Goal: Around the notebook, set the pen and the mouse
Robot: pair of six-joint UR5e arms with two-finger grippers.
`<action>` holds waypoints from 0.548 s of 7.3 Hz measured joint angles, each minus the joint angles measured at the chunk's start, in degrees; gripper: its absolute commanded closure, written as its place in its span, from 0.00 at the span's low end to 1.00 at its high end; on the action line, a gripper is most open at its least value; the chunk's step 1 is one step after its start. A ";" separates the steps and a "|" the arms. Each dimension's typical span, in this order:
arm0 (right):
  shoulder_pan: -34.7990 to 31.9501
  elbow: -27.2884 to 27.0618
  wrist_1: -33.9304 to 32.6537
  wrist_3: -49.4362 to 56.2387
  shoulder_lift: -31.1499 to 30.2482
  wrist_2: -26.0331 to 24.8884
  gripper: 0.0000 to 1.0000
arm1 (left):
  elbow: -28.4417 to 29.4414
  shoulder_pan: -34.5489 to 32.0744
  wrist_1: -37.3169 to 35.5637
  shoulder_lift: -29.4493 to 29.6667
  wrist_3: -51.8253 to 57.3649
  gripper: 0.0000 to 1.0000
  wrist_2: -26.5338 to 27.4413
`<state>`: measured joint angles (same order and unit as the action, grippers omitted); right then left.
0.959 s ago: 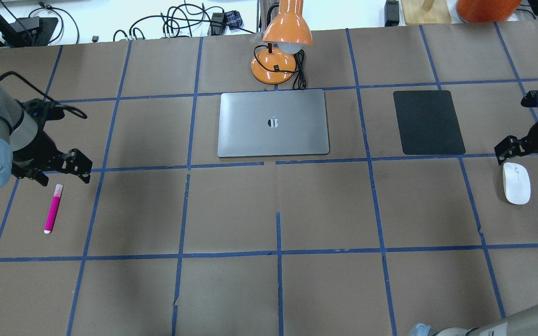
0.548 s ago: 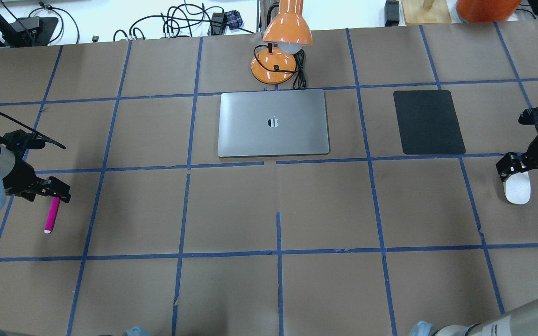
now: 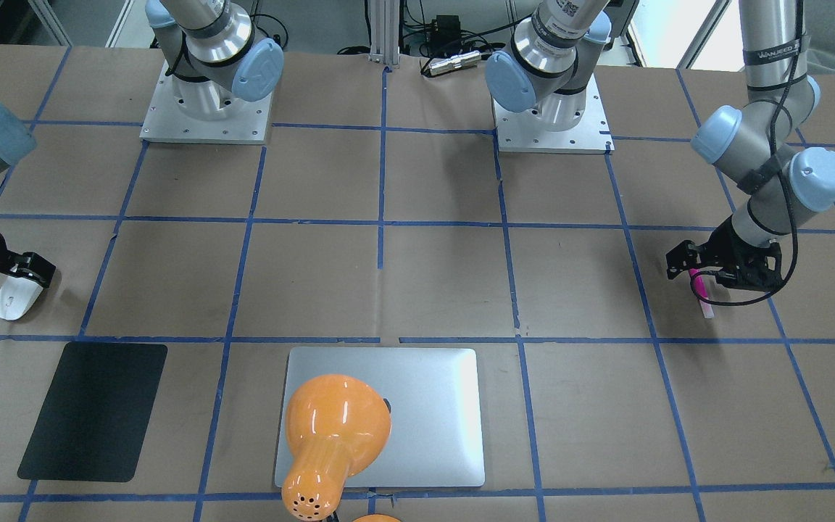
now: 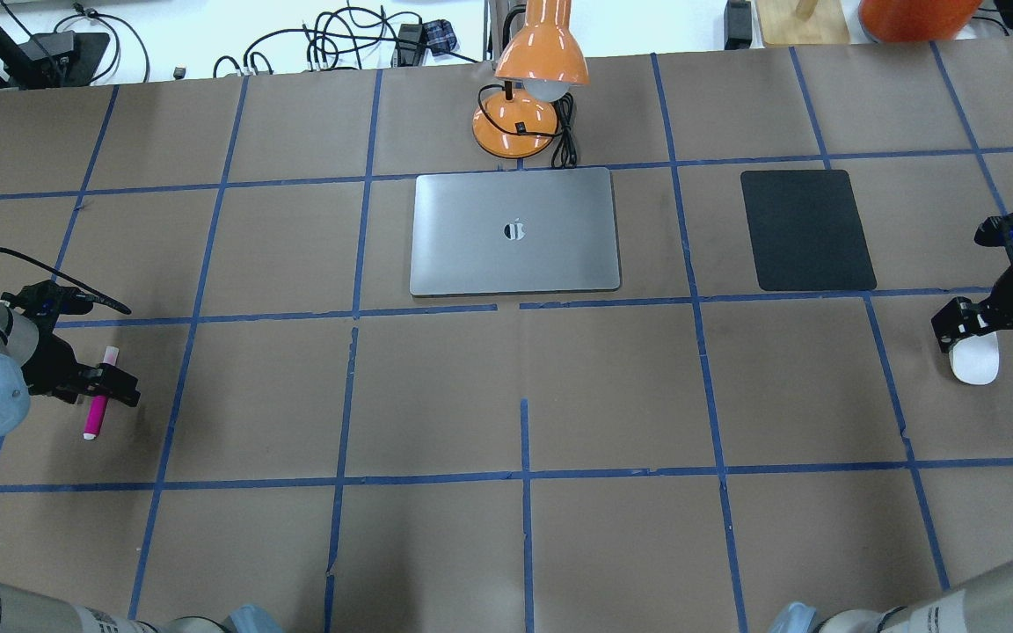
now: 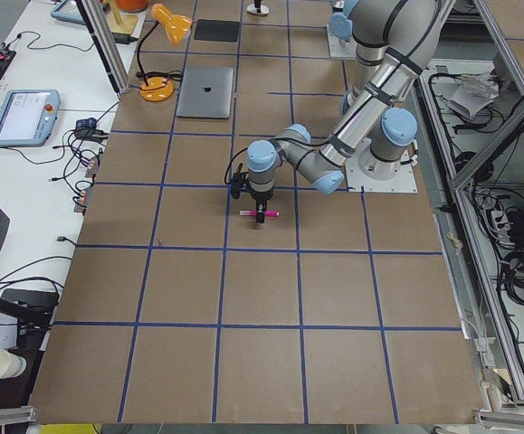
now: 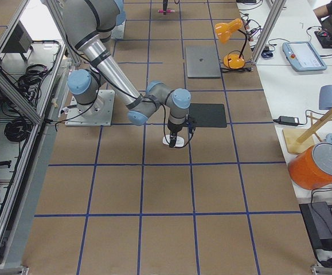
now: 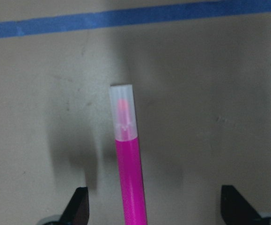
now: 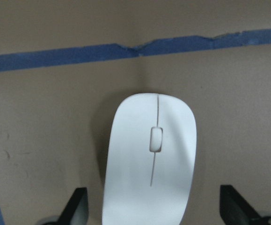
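Near the table's (image 4: pixel 506 527) left edge the pen (image 4: pixel 95 415) lies flat. The left gripper (image 4: pixel 104 385) is over its middle, fingers spread wide to either side and clear of it. Near the right edge the right gripper (image 4: pixel 981 330), also spread, straddles the mouse (image 4: pixel 974 365). Farther back, mid-table, lies the notebook (image 4: pixel 471 251), well apart from both. An orange lamp (image 4: pixel 520 123) stands behind it.

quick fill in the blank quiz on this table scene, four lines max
1. The left gripper is open, with one jaw on each side of the ____.
2. The right gripper is open around the white ____.
3. The orange lamp stands by the far edge of the silver ____.
4. In the overhead view, the black mat lies to the lamp's ____.

Missing words: pen; mouse; notebook; right
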<state>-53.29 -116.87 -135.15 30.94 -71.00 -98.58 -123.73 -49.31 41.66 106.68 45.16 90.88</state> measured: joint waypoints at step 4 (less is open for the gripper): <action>0.11 0.24 0.04 -0.10 1.04 0.14 0.45 | 0.40 0.06 -0.78 0.20 -0.23 1.00 -0.11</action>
<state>-53.18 -116.63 -135.11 30.84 -69.96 -98.44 -123.33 -49.26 40.89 106.89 44.94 90.77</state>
